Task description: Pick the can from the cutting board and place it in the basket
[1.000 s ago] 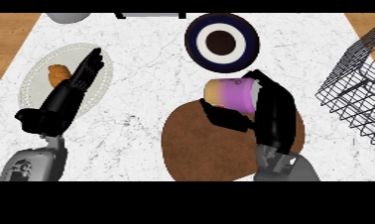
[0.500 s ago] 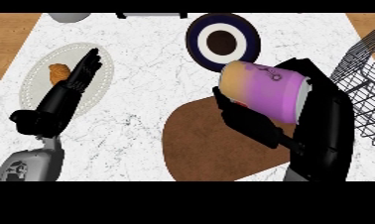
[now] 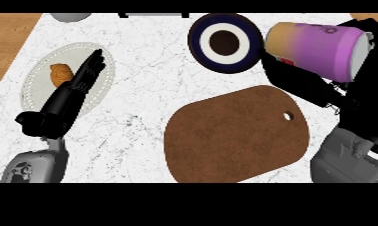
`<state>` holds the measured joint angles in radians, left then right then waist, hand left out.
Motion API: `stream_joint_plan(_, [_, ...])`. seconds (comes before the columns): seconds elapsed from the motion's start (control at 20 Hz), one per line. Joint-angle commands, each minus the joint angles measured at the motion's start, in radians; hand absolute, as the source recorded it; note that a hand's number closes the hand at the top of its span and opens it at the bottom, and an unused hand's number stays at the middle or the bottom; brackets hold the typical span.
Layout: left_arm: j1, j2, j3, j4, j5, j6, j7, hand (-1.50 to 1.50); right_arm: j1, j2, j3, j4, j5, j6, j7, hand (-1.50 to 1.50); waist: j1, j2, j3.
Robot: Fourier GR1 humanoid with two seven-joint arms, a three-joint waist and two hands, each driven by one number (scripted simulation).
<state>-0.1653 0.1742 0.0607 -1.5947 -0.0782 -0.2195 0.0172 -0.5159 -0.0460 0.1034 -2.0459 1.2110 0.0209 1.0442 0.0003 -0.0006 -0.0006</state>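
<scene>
The right hand (image 3: 325, 87), fingers clamped on the purple can (image 3: 317, 47), carries it tilted sideways above the bench, clear of the cutting board (image 3: 236, 135); the left hand (image 3: 70, 92) rests, fingers straight.

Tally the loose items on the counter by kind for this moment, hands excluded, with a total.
Cans: 1, the purple can, held in the right hand
Cutting boards: 1, the brown cutting board
Plates: 2, the dark blue plate and the pale plate under the left hand
Food items: 1, an orange piece on the pale plate
Baskets: 1, the wire basket behind the right hand
Bowls: 1, the grey bowl at the back left
Total: at least 7
</scene>
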Motion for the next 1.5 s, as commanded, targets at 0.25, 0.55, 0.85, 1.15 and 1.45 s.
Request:
stream_joint_plan(0.25, [-0.025, -0.017, -0.016, 0.043, -0.02, 0.003, -0.022, 0.0, -0.225, -0.185, -0.349, 0.262, -0.104, -0.036, -0.071, 1.5, 0.005, 0.005, 0.0])
stream_joint_plan(0.55, [-0.031, -0.01, -0.005, -0.013, 0.001, -0.004, 0.044, 0.0, -0.258, -0.308, -0.502, 0.374, -0.154, -0.126, -0.136, 1.5, 0.005, 0.003, 0.001])
stream_joint_plan(0.85, [0.007, -0.014, 0.002, 0.017, -0.017, 0.0, -0.011, 0.0, -0.175, -0.397, -0.569, 0.462, -0.239, -0.156, -0.234, 1.5, -0.002, 0.001, 0.001])
stream_joint_plan(1.15, [0.006, 0.016, 0.034, 0.012, 0.034, -0.054, -0.007, 0.0, -0.023, -0.428, -0.652, 0.506, -0.381, -0.183, -0.367, 1.5, -0.004, 0.0, 0.001])
stream_joint_plan(1.45, [0.003, -0.024, -0.003, -0.032, -0.015, -0.005, 0.026, 0.0, -0.046, -0.471, -0.684, 0.759, -0.425, -0.363, -0.555, 1.5, 0.007, 0.002, 0.001])
